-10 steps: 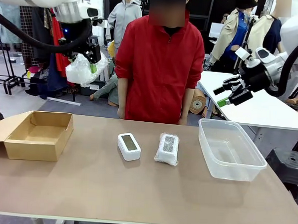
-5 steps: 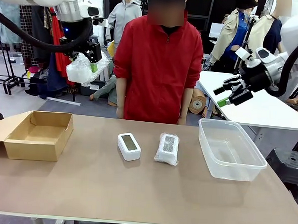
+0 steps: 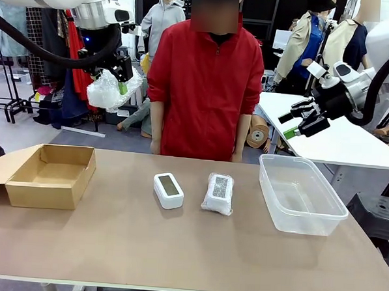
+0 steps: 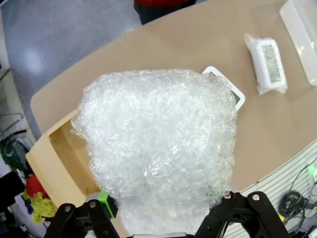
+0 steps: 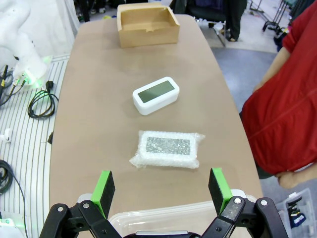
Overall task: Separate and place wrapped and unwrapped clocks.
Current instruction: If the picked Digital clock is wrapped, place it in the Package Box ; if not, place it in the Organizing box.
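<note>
Tan bench [image 3: 176,249] spans the front view, with a person [image 3: 207,87] in a red jacket standing at its far edge. On the bench, from my left: open cardboard box [image 3: 49,177], bare clock [image 3: 168,190] with its grey screen up, second wrapped clock [image 3: 218,193] just beside it, clear plastic tub [image 3: 301,195]. My left tool [image 3: 121,83] hangs high above the box side of the bench, clenched on the held wrapped clock [image 3: 106,91], a crinkly bundle of bubble wrap. My right tool [image 3: 292,123] sits raised beyond the tub's far right, fingers spread, nothing in them.

Left wrist view: the held wrapped clock bulges up between my fingers and hides the clock body inside. Past it, one corner of the bare clock peeks out; the second wrapped clock lies farther off, the tub's edge beyond it. An open corner of the cardboard box sits below the bundle.

Right wrist view: right tool released, green pads wide apart. Between them, down on the bench, lies the second wrapped clock; the bare clock is beyond it, apart, and the box at the far end. Tub rim sits at the bottom edge; red sleeve at right.
</note>
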Controlling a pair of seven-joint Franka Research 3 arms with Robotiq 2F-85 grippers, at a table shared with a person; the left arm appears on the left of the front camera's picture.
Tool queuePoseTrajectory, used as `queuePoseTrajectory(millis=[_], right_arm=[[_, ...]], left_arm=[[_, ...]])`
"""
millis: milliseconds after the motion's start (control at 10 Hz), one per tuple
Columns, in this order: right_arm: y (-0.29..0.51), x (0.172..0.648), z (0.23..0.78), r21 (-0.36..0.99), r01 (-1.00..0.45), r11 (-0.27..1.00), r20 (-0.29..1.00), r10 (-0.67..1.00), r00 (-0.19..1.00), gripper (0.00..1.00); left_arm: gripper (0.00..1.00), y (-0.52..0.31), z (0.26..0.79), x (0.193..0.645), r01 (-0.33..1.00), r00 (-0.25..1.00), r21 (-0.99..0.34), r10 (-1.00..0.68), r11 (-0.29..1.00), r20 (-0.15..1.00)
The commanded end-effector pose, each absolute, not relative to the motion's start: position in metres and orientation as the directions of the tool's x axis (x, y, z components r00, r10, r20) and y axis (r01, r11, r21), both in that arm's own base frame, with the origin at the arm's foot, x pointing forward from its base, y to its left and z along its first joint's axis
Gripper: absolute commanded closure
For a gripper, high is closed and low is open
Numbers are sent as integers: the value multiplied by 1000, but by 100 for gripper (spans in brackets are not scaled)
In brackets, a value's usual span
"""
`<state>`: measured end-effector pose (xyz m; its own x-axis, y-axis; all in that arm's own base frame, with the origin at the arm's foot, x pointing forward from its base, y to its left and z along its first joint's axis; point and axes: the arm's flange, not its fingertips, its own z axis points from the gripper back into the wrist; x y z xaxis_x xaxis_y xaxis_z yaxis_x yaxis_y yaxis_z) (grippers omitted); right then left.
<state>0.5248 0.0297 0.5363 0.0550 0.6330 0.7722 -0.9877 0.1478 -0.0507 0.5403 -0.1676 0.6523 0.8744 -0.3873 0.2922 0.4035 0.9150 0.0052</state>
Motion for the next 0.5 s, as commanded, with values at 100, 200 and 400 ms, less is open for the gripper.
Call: queuePoseTrajectory(millis=[100, 200, 400], right_arm=[[29, 524, 539, -50, -989, 142, 776, 629, 52, 0], [29, 524, 539, -50, -989, 142, 776, 629, 52, 0], [29, 524, 539, -50, -989, 142, 776, 629, 52, 0]], left_arm=[[89, -166, 654, 537, 397, 876, 6, -381, 918, 295], [89, -166, 654, 537, 397, 876, 6, -381, 918, 295], [89, -166, 654, 537, 397, 876, 6, -381, 918, 295]])
